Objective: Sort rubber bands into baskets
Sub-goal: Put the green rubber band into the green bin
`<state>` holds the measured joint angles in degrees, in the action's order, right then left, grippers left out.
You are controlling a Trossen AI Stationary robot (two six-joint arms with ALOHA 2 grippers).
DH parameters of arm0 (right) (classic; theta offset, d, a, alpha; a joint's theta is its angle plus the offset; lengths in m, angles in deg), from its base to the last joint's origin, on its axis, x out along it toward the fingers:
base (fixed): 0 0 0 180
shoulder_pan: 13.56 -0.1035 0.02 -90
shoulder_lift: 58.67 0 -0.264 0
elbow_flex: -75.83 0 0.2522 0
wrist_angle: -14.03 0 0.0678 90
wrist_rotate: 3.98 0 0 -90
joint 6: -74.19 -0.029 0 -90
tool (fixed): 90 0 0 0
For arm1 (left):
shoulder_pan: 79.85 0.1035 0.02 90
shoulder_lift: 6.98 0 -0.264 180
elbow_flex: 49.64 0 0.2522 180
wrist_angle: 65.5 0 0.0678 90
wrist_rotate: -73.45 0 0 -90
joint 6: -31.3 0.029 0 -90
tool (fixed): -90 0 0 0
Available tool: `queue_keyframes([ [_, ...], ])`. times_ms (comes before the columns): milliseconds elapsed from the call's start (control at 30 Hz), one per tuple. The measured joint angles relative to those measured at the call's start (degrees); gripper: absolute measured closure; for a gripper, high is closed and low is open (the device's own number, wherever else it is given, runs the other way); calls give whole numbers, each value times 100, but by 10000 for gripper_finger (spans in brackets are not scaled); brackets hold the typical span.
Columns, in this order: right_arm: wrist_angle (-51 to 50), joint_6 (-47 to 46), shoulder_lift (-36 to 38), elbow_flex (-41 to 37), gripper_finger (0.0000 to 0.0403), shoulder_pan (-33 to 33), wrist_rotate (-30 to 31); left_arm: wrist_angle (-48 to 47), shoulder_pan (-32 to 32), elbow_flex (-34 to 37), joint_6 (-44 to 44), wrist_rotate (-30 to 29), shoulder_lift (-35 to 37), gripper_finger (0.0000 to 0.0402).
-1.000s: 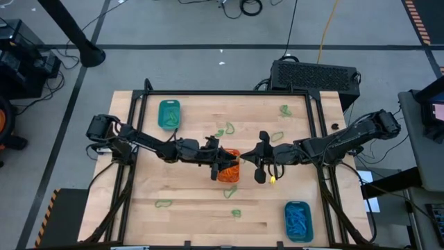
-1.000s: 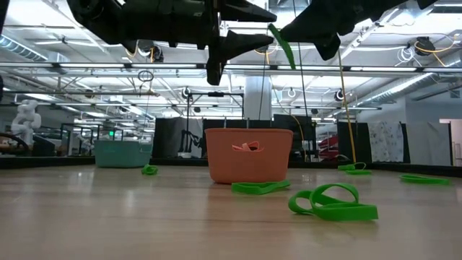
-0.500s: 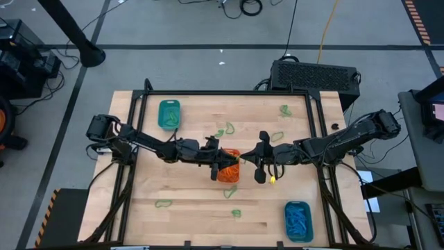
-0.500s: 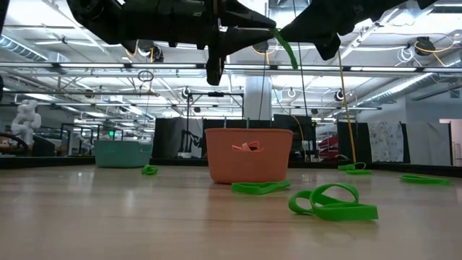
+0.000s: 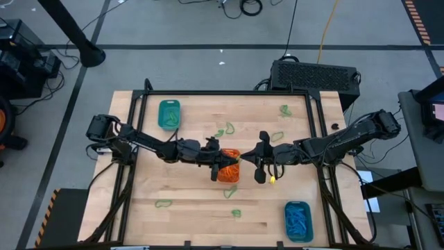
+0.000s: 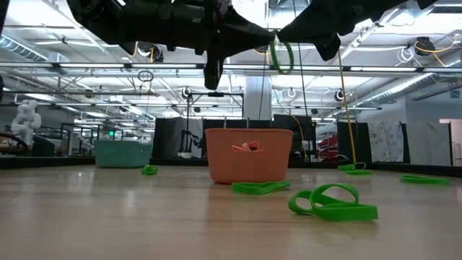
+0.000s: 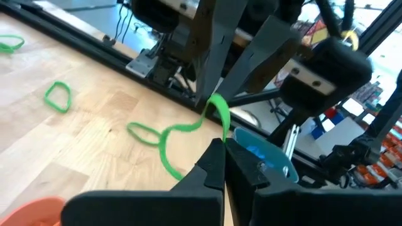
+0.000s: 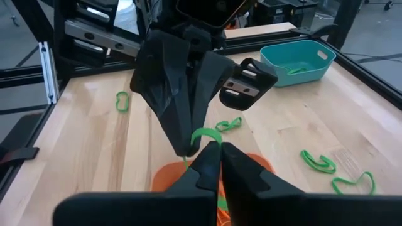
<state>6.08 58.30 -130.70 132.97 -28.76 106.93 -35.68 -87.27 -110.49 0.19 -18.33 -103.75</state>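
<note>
Left gripper (image 6: 261,37) and right gripper (image 6: 283,35) tip to tip, both pinched on one green band (image 6: 280,55), orange basket (image 6: 249,154) directly below.

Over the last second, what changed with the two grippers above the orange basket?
The left gripper shut its jaws on the green rubber band that the right gripper holds; the band went from hanging straight to a loop. Arms and orange basket stayed put.
</note>
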Motion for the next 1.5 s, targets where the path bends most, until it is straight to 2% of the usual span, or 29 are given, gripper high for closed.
queue_keyframes([
  [300, -237, 70, 0, 0, 343, 11, 65, -386, 152, 4, 5, 49, 117, 400],
  [567, -360, 595, 0, 0, 290, 197, 890, -2672, 704, 4, 776, -7, 1054, 400],
  [667, -493, 607, 0, 0, 280, 277, 933, -3961, 971, 4, 1079, -346, 1615, 400],
  [833, -1208, 424, 0, 0, 278, 282, 916, -6161, 1352, 4, 1220, -1418, 2558, 400],
  [1000, -1425, 669, 0, 0, 279, 318, 920, -7558, 1762, 20, 1108, -2281, 3000, 401],
  [1167, -1065, 1230, 0, 0, 280, 437, 916, -7748, 2372, 254, 1211, -2380, 2966, 401],
  [1500, -1083, 866, 0, 447, 280, 271, 856, -7800, 3637, 655, 1479, -2359, 2653, 400],
])
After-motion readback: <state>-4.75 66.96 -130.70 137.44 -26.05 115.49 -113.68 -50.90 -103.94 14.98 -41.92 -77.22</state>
